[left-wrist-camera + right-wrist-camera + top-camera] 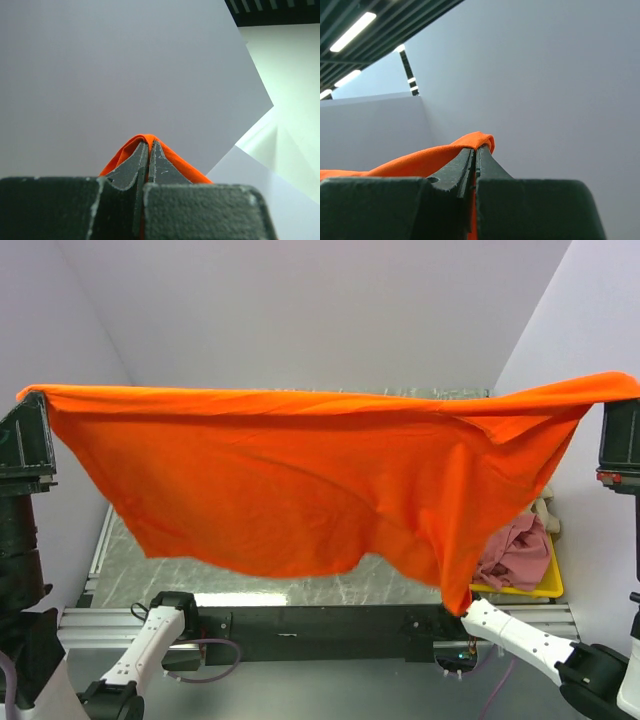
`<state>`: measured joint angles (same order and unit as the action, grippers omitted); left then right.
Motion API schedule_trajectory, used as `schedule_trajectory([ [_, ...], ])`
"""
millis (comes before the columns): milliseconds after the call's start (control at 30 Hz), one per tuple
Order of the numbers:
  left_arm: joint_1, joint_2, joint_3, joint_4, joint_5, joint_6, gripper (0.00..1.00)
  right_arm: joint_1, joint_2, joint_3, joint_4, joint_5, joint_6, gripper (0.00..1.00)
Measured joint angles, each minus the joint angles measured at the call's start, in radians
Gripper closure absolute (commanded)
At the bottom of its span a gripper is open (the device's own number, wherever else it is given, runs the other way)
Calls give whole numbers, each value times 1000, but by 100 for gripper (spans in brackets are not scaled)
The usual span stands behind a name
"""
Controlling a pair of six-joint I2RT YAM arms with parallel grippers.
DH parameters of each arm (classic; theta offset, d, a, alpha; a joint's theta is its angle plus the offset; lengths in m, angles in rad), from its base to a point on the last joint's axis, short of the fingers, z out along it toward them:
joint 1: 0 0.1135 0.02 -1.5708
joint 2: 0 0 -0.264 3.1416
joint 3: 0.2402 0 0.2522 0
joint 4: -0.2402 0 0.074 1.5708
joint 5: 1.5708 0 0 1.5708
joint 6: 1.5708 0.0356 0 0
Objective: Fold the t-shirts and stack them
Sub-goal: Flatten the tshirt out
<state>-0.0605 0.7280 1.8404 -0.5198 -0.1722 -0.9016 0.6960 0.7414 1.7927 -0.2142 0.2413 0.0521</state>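
We hold the orange-red t-shirt (300, 480) aloft, left claw (149, 146) clamping its nine o'clock end, right claw (475, 151) clamping its three o'clock end

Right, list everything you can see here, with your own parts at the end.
orange t-shirt: one, bright orange-red, held up in the air and stretched between the two hands, hanging above the table
pink t-shirt: one, dusty pink, crumpled in the yellow bin
pale item: one, cream, at the bin's far end, mostly hidden; cannot tell what it is
yellow bin: one, yellow, on the table's right side
table: one, grey marbled top, under the shirt
left hand: one, black, shut on a corner of the orange t-shirt, at the left
right hand: one, black, shut on the opposite corner, at the right
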Motion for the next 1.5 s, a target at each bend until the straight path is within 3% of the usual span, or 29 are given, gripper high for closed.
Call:
schedule_trajectory([
  [100, 0, 0, -11, 15, -6, 6, 100, 0, 5, -11, -8, -2, -10, 100],
  [300, 0, 47, -211, 78, -80, 6, 100, 0, 68, -183, 84, 130, -55, 100],
  [433, 0, 220, -345, 122, -180, -10, 100, -77, 198, -356, 180, 219, -45, 100],
  [533, 7, 445, -428, 159, -247, -35, 97, -229, 369, -470, 221, 150, 42, 100],
  [567, 13, 539, -448, 178, -257, -39, 91, -272, 437, -492, 238, 120, 72, 100],
  [600, 18, 624, -462, 190, -262, -40, 78, -309, 528, -508, 253, 92, 98, 98],
  [633, 28, 747, -464, 196, -265, -45, 63, -339, 626, -509, 264, 64, 116, 89],
  [667, 37, 838, -454, 198, -259, -46, 43, -359, 722, -502, 274, 31, 137, 78],
  [700, 47, 933, -432, 192, -253, -44, 5, -377, 831, -475, 257, 8, 148, 53],
  [733, 61, 1033, -391, 180, -244, -47, 1, -388, 913, -441, 252, -13, 155, 43],
  [767, 75, 1139, -330, 158, -233, -60, 1, -398, 1015, -386, 229, -31, 159, 32],
  [800, 85, 1217, -275, 138, -225, -61, 1, -404, 1117, -312, 175, -50, 169, 12],
  [867, 103, 1334, -181, 122, -211, -58, 1, -409, 1271, -172, 111, -66, 178, 11],
  [933, 114, 1360, -160, 118, -201, -52, 1, -410, 1328, -125, 76, -85, 179, 10],
  [1133, 113, 1249, -209, 153, -188, -26, 1, -410, 1240, -145, 21, -118, 228, 8],
  [1300, 111, 1110, -320, 159, -153, -21, 1, -410, 1048, -319, 7, -152, 318, 7],
  [1500, 111, 973, -604, 187, -33, -16, 1, -410, 897, -574, -46, -183, 399, 7],
])
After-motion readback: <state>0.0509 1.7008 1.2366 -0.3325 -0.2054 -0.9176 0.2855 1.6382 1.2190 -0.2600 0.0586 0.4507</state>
